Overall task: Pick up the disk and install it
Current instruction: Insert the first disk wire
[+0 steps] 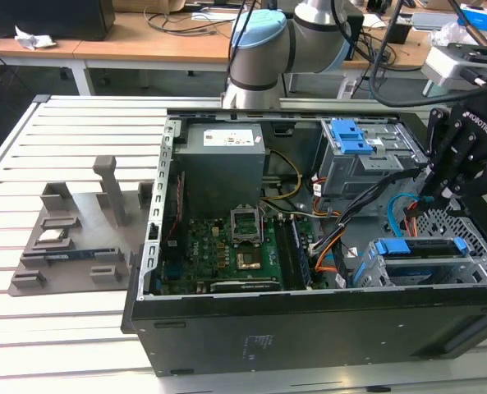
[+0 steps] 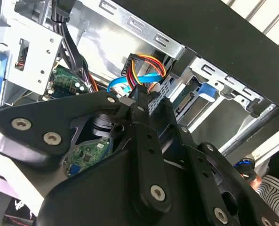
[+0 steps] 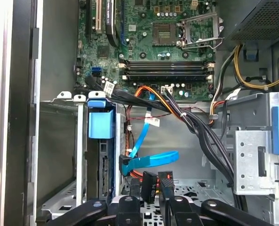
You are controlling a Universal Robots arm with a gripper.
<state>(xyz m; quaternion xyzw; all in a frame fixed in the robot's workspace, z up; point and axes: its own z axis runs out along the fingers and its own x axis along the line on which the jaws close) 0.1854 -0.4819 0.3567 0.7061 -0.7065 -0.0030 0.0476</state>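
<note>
The open computer case [image 1: 227,328] lies on its side on the slatted tabletop [image 1: 79,328], and everything worth watching is inside it or just over it. The arm reaches across the case from behind and ends over the corner at the exterior view's right. There the black end effector [image 1: 428,197] hangs pointing down into the case.

Its fingers [image 2: 138,101] are drawn narrow, the tips close together. In the first wrist view the end effector [image 3: 151,205] sits right at a pair of black cable plugs [image 3: 157,181]. I cannot tell whether the tips actually pinch them. A blue flat cable [image 3: 148,160] loops just beside those plugs, and a bundle of orange, red and yellow wires [image 2: 146,63] loops into a black plug near the fingertips.

The disk [image 1: 415,246] is not in the end effector. It sits in the grey drive bay [image 1: 428,271] at the near corner of the case, at the exterior view's right, with its blue carrier edge along the top of the bay. In the first wrist view the disk [image 3: 102,141] stands edge-on in that bay, its blue tab uppermost.

Further into the case lies the green motherboard [image 1: 227,246], with the grey power supply [image 1: 222,160] against the back wall. A second cage with a blue latch [image 1: 354,135] stands in the far corner. Outside the case, at the exterior view's left, a grey parts holder [image 1: 62,238] rests on the tabletop.
</note>
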